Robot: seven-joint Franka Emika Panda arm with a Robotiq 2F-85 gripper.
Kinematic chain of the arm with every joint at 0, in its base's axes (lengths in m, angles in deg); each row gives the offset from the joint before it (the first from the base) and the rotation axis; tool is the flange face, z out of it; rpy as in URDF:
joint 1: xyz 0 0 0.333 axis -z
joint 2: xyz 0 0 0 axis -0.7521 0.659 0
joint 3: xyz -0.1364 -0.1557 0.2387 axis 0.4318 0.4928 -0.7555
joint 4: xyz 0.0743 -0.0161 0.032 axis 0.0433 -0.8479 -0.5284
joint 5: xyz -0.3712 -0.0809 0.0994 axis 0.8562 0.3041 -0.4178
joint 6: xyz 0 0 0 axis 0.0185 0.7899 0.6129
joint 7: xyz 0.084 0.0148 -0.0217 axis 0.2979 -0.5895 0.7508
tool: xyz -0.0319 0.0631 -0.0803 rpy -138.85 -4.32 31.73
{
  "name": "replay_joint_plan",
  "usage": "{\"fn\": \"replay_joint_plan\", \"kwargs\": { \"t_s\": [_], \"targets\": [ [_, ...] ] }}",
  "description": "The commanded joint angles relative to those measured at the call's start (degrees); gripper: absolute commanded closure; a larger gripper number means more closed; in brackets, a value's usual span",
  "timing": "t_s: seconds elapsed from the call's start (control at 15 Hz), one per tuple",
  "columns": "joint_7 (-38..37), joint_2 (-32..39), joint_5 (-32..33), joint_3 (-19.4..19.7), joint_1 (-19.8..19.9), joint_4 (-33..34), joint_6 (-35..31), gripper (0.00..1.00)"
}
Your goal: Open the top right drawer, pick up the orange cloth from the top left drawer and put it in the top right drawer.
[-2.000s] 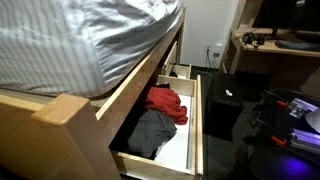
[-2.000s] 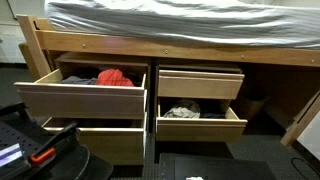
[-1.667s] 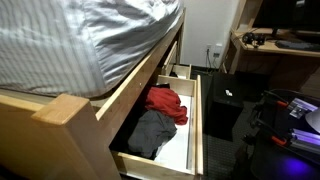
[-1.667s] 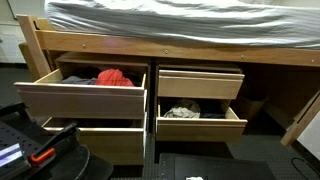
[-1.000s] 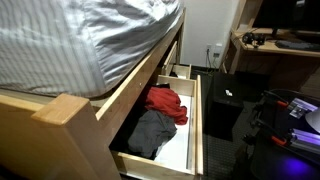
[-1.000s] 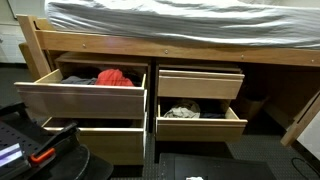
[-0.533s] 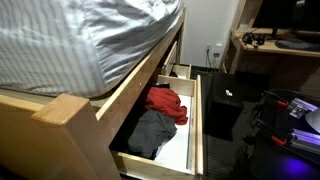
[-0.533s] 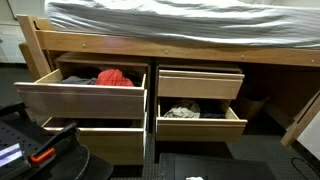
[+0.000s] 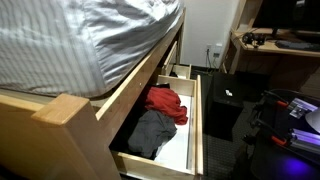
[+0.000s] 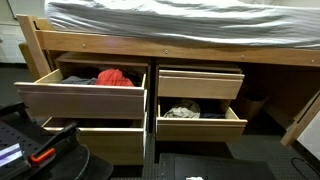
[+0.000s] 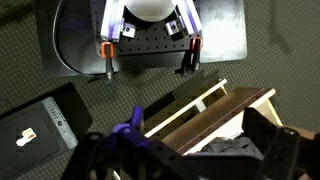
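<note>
Folds of the orange cloth (image 9: 167,102) (image 10: 115,77) are seen bundled inside the top left drawer (image 9: 197,120) (image 10: 85,100), which is pulled well out beneath the bed (image 10: 180,20). The cloth is lodged in the end nearer the top right drawer (image 9: 181,71) (image 10: 200,84), touching the dark grey garment (image 9: 150,132). The pincer (image 11: 185,158) is shown in the wrist view alone, its fingers (image 11: 275,150) held wide apart with nothing clamped, over a pale-wood drawer edge. How the cloth lies relative to it cannot be told.
</note>
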Motion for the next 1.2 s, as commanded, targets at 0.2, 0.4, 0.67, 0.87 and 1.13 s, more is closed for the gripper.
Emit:
{"fn": "replay_joint_plan", "kwargs": {
  "t_s": [0.2, 0.4, 0.67, 0.87, 1.13],
  "targets": [
    [-3.55, -0.84, -1.85, -1.83, 2.58, -1.07, -3.18, 0.0],
    [-4.09, 0.93, -0.75, 2.1, 6.33, 1.83, -8.3, 0.0],
    [-4.23, 5.62, 1.37, 7.11, 11.98, 4.06, -20.8, 0.0],
    [-4.21, 3.97, 0.42, 6.98, 13.14, 3.21, -21.25, 0.0],
    [-5.0, 5.94, 0.27, 6.85, 13.73, 4.01, -23.29, 0.0]
  ]
}}
